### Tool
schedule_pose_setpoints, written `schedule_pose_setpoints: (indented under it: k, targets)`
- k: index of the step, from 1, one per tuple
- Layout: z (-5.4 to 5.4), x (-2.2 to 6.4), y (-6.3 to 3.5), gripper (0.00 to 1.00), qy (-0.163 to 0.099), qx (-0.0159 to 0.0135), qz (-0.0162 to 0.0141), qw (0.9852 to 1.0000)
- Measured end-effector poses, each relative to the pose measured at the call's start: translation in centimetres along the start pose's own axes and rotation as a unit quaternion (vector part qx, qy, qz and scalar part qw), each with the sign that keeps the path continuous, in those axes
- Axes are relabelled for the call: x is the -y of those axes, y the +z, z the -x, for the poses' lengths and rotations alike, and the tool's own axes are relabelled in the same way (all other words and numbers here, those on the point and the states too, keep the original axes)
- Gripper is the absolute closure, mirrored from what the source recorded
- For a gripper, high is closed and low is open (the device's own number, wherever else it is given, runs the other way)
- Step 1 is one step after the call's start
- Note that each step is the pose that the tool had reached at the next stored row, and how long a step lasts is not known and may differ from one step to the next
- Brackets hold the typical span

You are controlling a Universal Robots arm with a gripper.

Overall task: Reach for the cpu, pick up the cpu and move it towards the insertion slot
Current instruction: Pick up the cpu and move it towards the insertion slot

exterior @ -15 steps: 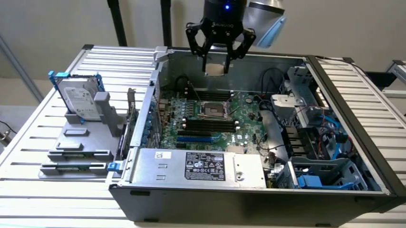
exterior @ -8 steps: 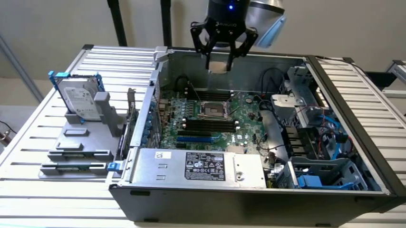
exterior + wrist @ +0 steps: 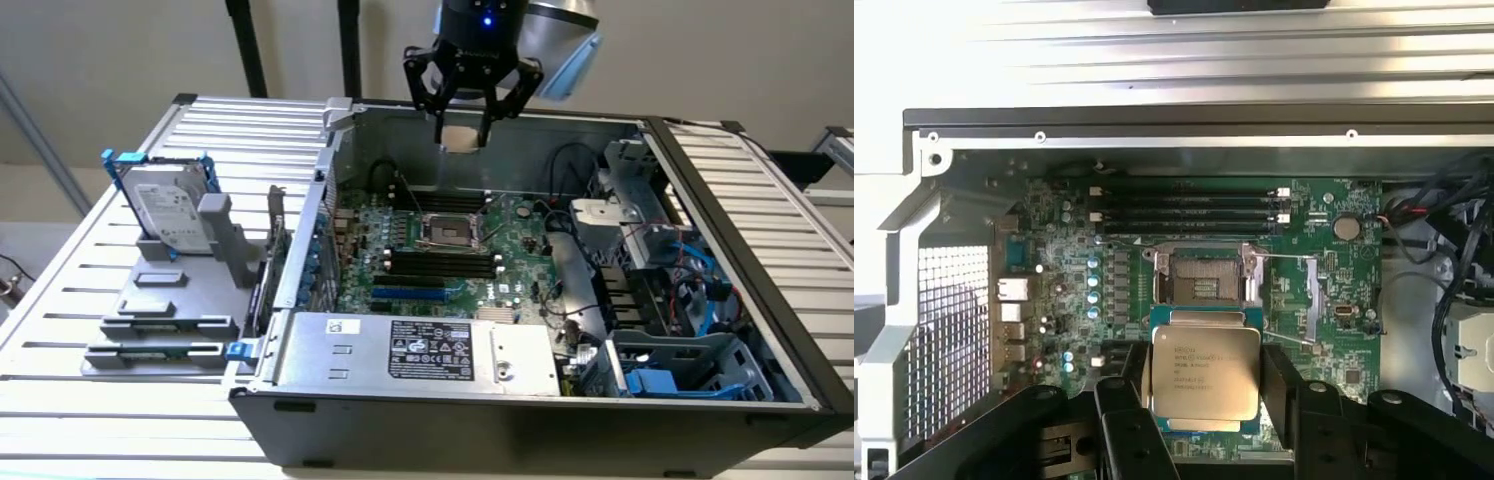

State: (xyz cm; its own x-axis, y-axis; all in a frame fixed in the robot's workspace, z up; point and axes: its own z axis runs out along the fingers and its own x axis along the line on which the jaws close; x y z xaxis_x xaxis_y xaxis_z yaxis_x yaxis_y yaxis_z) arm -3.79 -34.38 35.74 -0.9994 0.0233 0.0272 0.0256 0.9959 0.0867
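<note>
The cpu [image 3: 1206, 372], a small square chip with a silver-grey printed top, sits between my black fingers [image 3: 1122, 405], one on each side of it. My gripper [image 3: 463, 128] is shut on the cpu [image 3: 463, 139] and hangs high over the motherboard in the open computer case [image 3: 747, 210]. The insertion slot [image 3: 450, 232], a metal-framed square socket, lies open on the green motherboard below and nearer the front. Seen from the wrist, the slot [image 3: 1204, 275] is just past the chip's edge, with clear height between them.
A silver hard drive in a blue-tabbed caddy [image 3: 167, 205] stands on a grey rack at the exterior view's left, outside the case. Black memory slots [image 3: 434, 262], the power supply [image 3: 427, 348] and cable bundles [image 3: 667, 270] surround the socket. Ribbed metal table [image 3: 80, 290] around.
</note>
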Motion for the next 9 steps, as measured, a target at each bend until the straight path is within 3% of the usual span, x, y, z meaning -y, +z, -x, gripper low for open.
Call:
schedule_pose_setpoints:
  k: [3,9]
  targets:
    - [0.03,0.00,0.08,0.46,0.000,-0.0001,0.0047,1.0000]
    - [0.03,0.01,0.08,0.46,0.000,-0.0001,0.0048,1.0000]
